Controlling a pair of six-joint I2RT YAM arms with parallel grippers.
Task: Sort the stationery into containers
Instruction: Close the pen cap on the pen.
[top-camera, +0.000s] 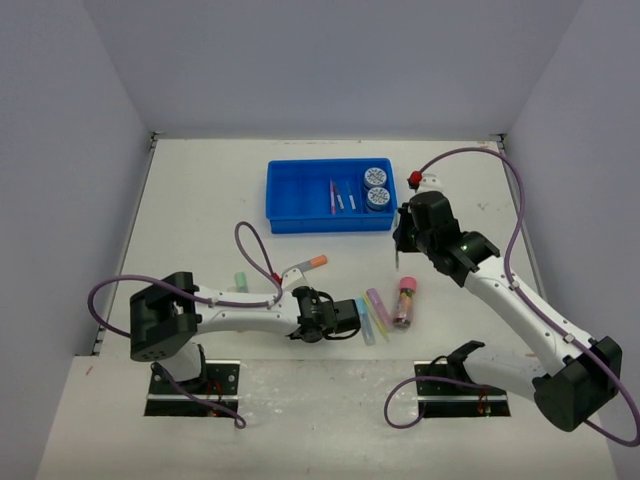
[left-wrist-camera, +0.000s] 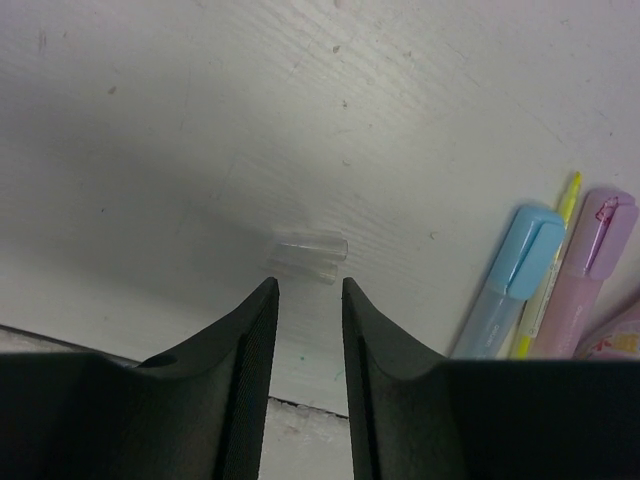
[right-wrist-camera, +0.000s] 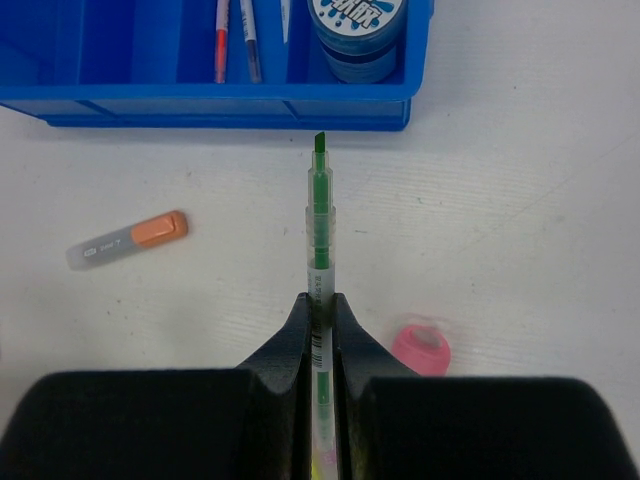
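Right gripper (right-wrist-camera: 320, 300) — clamped on green highlighter (right-wrist-camera: 319, 215), tip aimed at blue tray (right-wrist-camera: 230, 105), likely for drop-in | left gripper (left-wrist-camera: 310, 288) — narrowly parted, empty, over clear cap (left-wrist-camera: 307, 257), well short of tray.

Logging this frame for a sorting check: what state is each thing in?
tray: holds pens and round jars.
green marker: uncapped, held, tip toward tray.
right fingers: shut on green marker.
left fingers: open, holding nothing.
orange marker: capped, lying outside tray.
blue marker: capped, lying outside tray.
purple marker: capped, lying outside tray.
pink tube: lying outside tray.
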